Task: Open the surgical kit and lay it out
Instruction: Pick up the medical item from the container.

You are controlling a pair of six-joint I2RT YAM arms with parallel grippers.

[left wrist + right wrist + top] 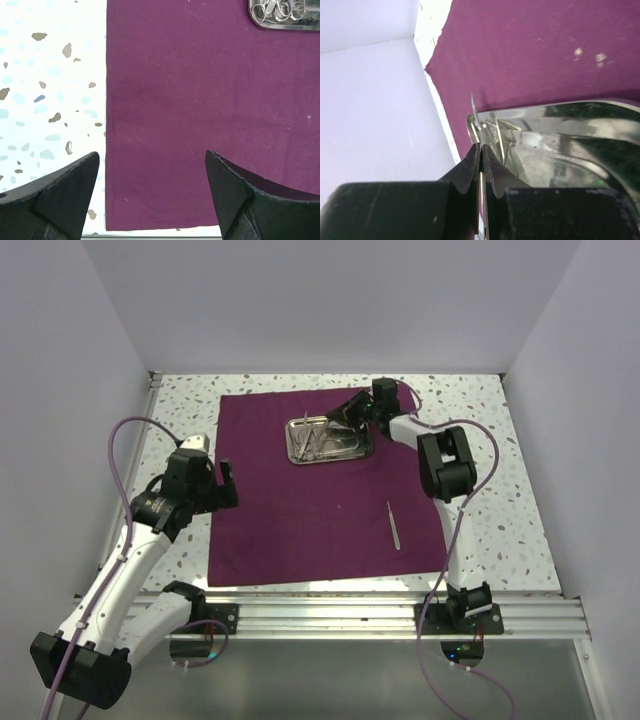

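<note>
The dark purple cloth wrap [300,510] lies spread flat on the table. The steel tray [330,459] sits on its far middle and holds several silver instruments [318,438]. One pair of silver tweezers [393,525] lies on the cloth at the near right. My right gripper [345,412] is over the tray's far edge. In the right wrist view it [481,150] is shut on a thin silver instrument [473,106] above the tray [560,111]. My left gripper [212,468] hovers open and empty over the cloth's left edge [152,165].
The speckled table top [500,500] surrounds the cloth. White walls stand close on the left, far and right sides. A metal rail [350,615] runs along the near edge. The tray's corner with ring handles shows in the left wrist view [280,15].
</note>
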